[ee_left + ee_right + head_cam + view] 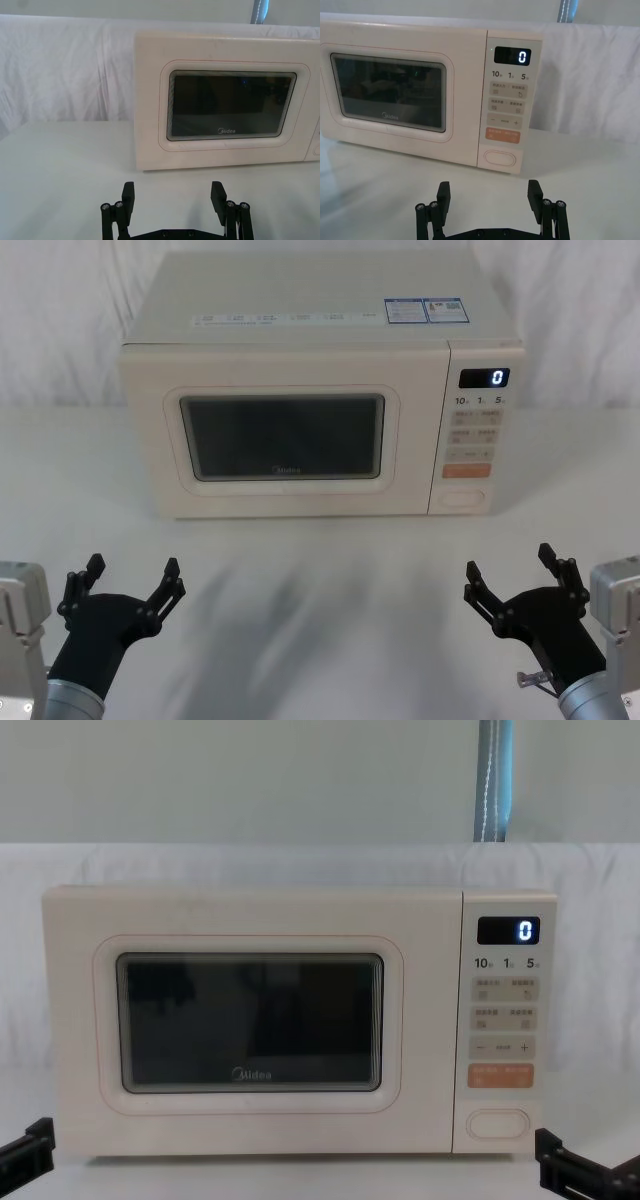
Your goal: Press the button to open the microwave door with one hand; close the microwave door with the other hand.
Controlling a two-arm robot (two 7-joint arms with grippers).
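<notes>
Hovering low over the white table at the near edge of the head view, the left gripper and the right gripper sit well apart, one at each side, both with black claw fingers spread wide and nothing between them. Neither gripper touches the microwave; a bare stretch of tabletop separates each from its front face. In the chest view only the fingertips appear, at the lower left and lower right corners. Farther back, the cream microwave stands squarely on the table with the microwave door flush with the cabinet, its dark window and "Midea" logo facing the robot. The left gripper lines up roughly with the door's left edge. To the right of the door sits the narrow control panel, with the digital display reading "0" at the top, small cream keys below, then the orange rectangular button. The button, wide and pill-shaped, occupies the panel's lowest position, directly ahead of the right gripper and slightly to its left.
</notes>
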